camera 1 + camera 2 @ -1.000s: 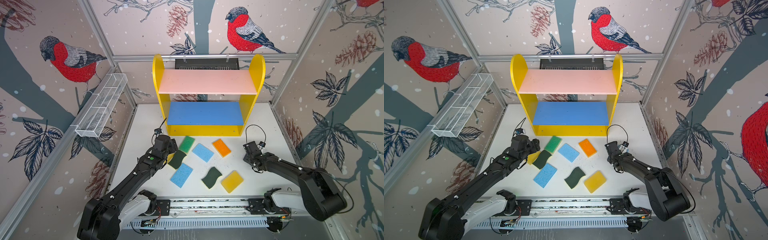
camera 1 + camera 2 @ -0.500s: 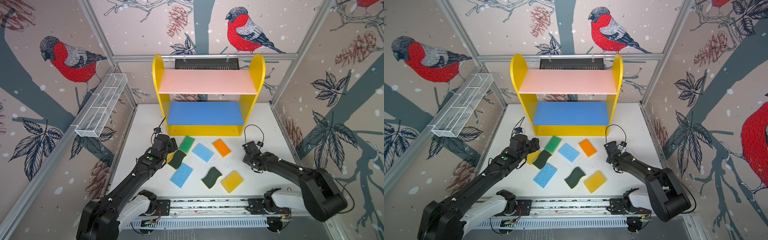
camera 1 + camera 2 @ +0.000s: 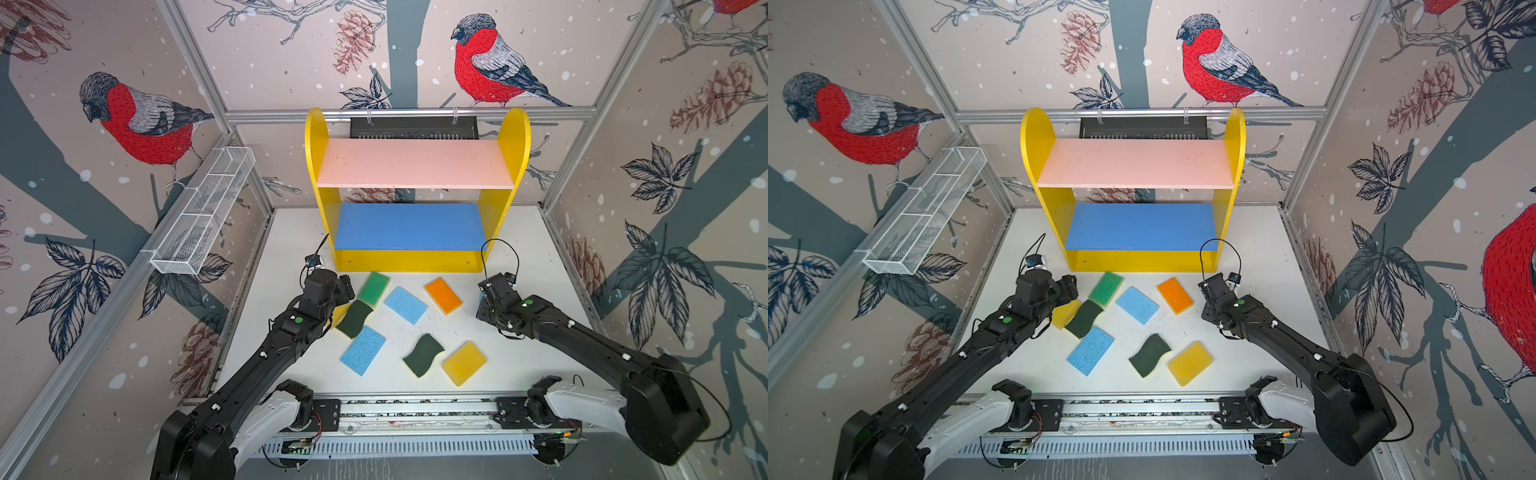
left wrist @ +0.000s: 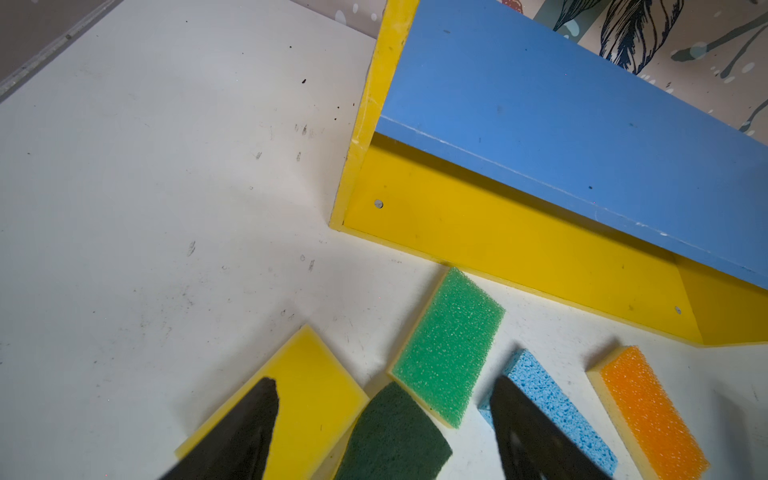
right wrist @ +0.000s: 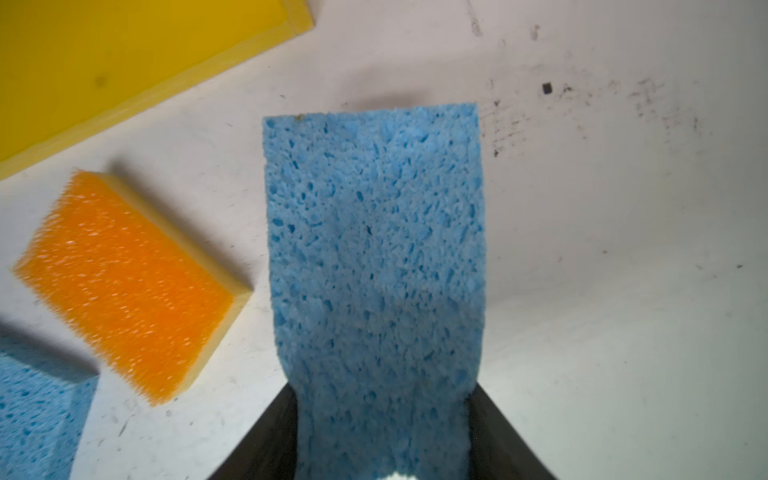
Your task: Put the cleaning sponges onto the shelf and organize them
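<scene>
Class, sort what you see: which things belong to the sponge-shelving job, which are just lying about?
Job: shelf; green sponge; orange sponge; two loose blue sponges; held blue sponge; two yellow sponges; two dark scourers.
Lying about: wire basket; black panel.

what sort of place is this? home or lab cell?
Most likely a lab robot cell, not a home: bird-print wall panels in a metal frame box in a white table, and two robot arms sit on a rail at the front.
</scene>
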